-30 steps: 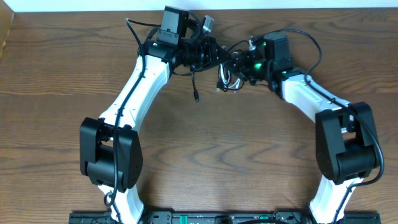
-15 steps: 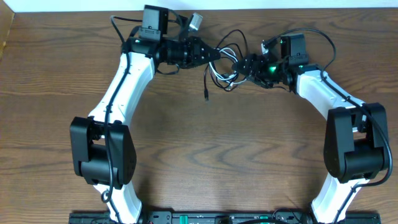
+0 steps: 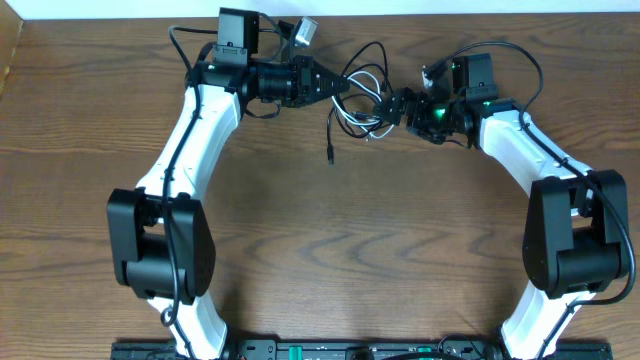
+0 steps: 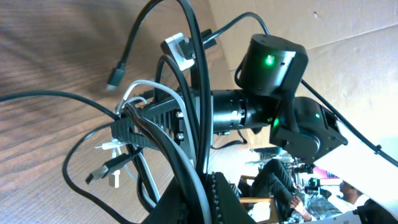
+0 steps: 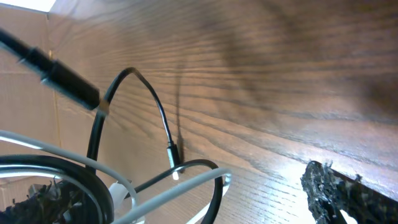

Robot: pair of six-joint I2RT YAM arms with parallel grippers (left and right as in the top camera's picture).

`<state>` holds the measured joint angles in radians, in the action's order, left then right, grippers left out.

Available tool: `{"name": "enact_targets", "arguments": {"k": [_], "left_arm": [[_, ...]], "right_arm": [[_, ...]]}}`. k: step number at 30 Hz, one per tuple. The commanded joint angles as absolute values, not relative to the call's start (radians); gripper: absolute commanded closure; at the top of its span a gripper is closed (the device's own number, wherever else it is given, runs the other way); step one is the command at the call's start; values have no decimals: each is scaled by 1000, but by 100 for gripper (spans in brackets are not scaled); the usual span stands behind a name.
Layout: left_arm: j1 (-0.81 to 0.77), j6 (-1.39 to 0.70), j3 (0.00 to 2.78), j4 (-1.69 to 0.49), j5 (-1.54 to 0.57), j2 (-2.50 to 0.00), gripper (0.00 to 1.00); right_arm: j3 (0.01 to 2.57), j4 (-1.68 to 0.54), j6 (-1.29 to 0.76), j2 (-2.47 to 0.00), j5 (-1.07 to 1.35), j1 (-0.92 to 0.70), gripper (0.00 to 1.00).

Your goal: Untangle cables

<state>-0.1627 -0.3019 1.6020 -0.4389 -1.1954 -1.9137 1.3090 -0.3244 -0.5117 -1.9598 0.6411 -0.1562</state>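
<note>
Cables (image 3: 364,100) hang in a loose tangle between the two end effectors, close to the far edge of the desk (image 3: 320,240). The tangle is made of several thin black cords and one white cord (image 3: 362,126), looped over and through one another.

The left end effector (image 3: 342,90) points to the right and is closed tight on the black cords. In the left wrist view those cords rise straight out from between its fingers (image 4: 219,194) and fan upward and outward. From that bunch one black cord drops toward the robot's side and ends in a small plug (image 3: 330,156), which lies apart from the rest of the tangle.

The right end effector (image 3: 399,104) faces left, toward the tangle, with its jaws spread wide and gripping nothing. In the right wrist view one finger (image 5: 348,186) sits at the lower right and the other at the lower left, well apart. The white cord and a black loop cross the gap beside the left-hand finger — whether they touch it I cannot tell. A green light glows on the body of the right wrist (image 3: 437,100).

The wood of the desk shows beneath the loops in both wrist views.
</note>
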Motion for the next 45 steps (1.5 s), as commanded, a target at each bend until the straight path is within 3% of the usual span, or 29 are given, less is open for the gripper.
{"name": "enact_targets", "arguments": {"k": [1,5,9,12,18,24,33,37,45], "left_arm": [[-123,-294,1641,-413,-1320,-1759,92],[-152,-312,1641,-414,-1308,-1760,92],[-175,-319,1641,-414,-1259,-1760,93],[-180,-335,1641,-422,-1229,-1760,92],[-181,-471,1641,-531,-969,-1760,92],[-181,-575,1641,-541,-930,-1760,92],[-180,-627,1641,-542,-1059,-1760,93],[-180,-643,1641,-542,-1095,-1760,93],[-180,-650,1641,-542,-1216,-1760,92]], "right_arm": [[1279,-323,-360,-1998,524,-85,1],[1297,-269,-244,-1972,763,-96,5],[1316,-265,-238,-1928,814,-99,15],[1316,-274,-208,-1884,821,-100,16],[1316,-357,-6,-1798,849,-102,9],[1316,-423,133,-1784,931,-140,8],[1315,-446,223,-1786,703,-220,17],[1315,-433,216,-1786,577,-242,27],[1314,-369,204,-1786,500,-246,25]]}}
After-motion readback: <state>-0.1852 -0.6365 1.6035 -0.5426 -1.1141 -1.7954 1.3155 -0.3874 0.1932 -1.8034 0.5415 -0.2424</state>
